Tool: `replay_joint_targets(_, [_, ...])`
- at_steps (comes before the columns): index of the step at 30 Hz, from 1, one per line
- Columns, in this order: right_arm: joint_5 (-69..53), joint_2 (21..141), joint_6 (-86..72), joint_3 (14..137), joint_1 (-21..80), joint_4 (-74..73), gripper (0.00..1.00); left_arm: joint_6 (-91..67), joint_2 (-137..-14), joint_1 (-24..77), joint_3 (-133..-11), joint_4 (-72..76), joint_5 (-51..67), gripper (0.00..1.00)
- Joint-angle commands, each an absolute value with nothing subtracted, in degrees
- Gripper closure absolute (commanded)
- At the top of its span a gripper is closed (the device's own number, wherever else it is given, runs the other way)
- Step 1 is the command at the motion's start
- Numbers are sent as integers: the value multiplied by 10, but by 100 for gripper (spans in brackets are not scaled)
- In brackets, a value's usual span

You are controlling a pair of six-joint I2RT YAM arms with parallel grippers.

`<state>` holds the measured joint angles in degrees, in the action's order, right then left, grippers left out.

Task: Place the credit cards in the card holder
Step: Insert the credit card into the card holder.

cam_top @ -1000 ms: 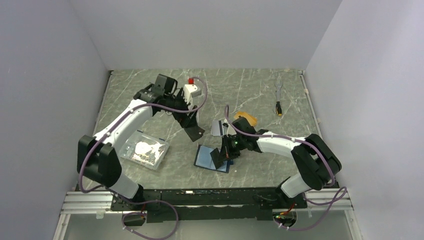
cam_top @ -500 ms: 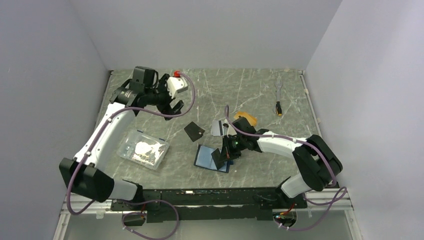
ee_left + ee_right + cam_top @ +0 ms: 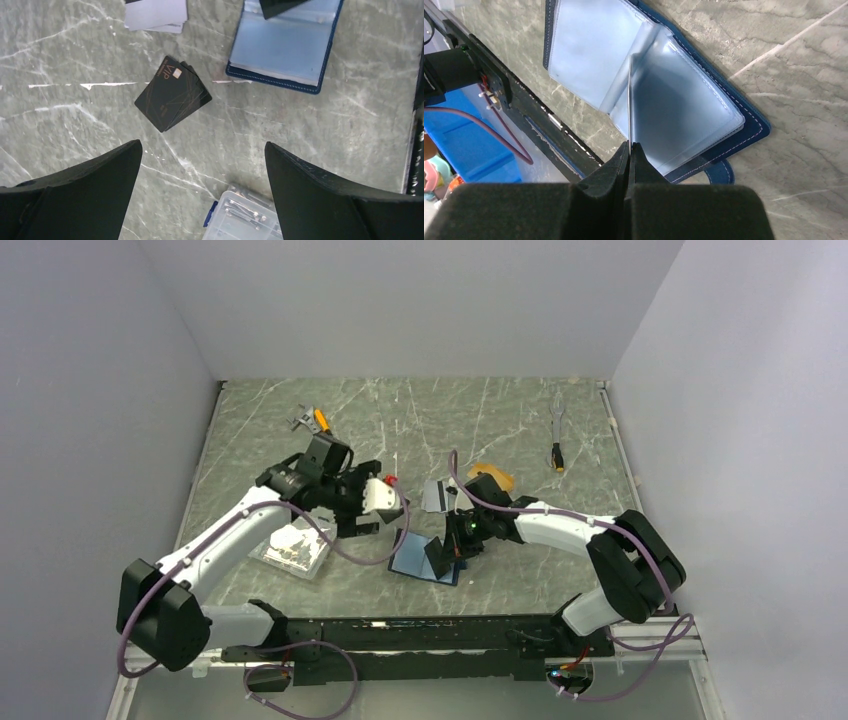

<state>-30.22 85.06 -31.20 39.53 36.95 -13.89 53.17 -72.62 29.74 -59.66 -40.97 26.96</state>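
– Down at 6 o'clock on the tabletop [image 3: 480,410], see the card holder [image 3: 408,555]? Open, looks empty.
– Yes. Lying open, a black card over it pinched tight in the right end effector [image 3: 630,150], reaching in from 4 o'clock.
– Credit cards [image 3: 436,495]?
– All three left out, probably. Black card [image 3: 172,93] lying below the left end effector [image 3: 202,145], spread wide, pointing down.

My table [image 3: 480,415]: grey-green marbled top with white veins. Plain pale walls close it in on three sides: back wall [image 3: 400,300], left wall [image 3: 90,390], right wall [image 3: 740,390]. An aluminium rail [image 3: 170,640] runs along the near edge. A blue bin [image 3: 469,145] sits below that edge, seen from my right wrist. Light even, shadows soft.
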Motion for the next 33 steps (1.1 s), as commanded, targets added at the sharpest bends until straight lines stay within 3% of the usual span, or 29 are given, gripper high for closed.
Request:
replay_joint_targets(1, [-288, 838, -299, 416, 370, -158, 100, 646, -712, 312, -540, -353, 273, 1])
replay_joint_targets(15, [-317, 848, -297, 419, 371, -180, 100, 792, -777, 476, -429, -237, 223, 1])
replay_joint_targets(28, [-329, 850, -280, 445, 367, -221, 100, 795, -832, 517, -396, -225, 201, 45])
replay_joint_targets(33, [-334, 841, -275, 446, 352, -219, 100, 731, -837, 538, -406, -230, 206, 51])
